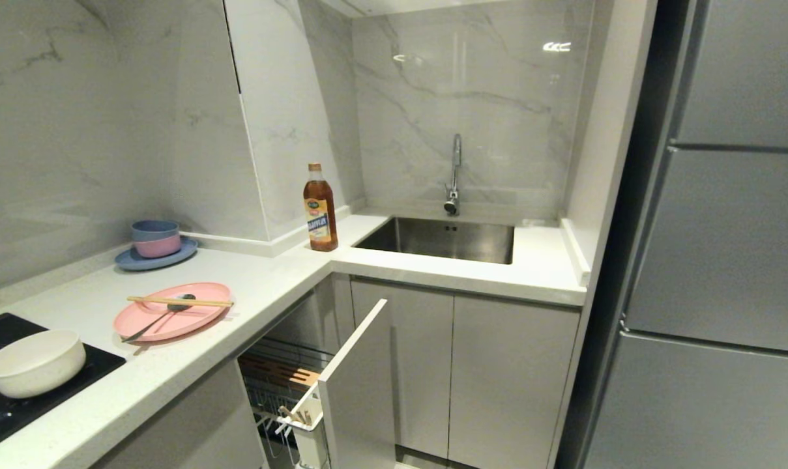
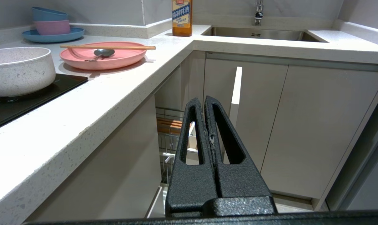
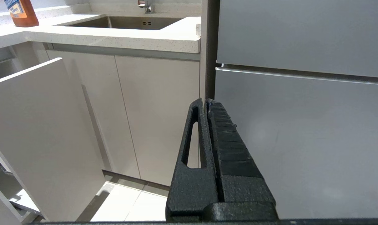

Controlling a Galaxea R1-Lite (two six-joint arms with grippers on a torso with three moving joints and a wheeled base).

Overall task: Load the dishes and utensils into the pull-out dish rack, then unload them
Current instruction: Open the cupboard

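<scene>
A pink plate (image 1: 171, 311) (image 2: 103, 57) lies on the white counter, with chopsticks (image 1: 180, 301) (image 2: 107, 47) across it and a metal spoon (image 1: 159, 319) (image 2: 99, 54) on it. A cream bowl (image 1: 34, 363) (image 2: 18, 70) sits on the black cooktop. Below the counter the pull-out dish rack (image 1: 283, 384) (image 2: 168, 137) stands pulled out, its grey front panel (image 1: 358, 384) (image 3: 42, 137) forward and a white caddy (image 1: 306, 417) at the front. My left gripper (image 2: 204, 101) is shut and empty, low in front of the rack. My right gripper (image 3: 206, 103) is shut and empty, facing the fridge. Neither arm shows in the head view.
A blue plate with stacked blue and pink bowls (image 1: 156, 244) stands at the back of the counter. An oil bottle (image 1: 320, 208) stands beside the steel sink (image 1: 442, 240) with its tap (image 1: 454, 172). Grey cabinet doors (image 1: 459, 371) lie under the sink; a grey fridge (image 1: 719, 260) fills the right.
</scene>
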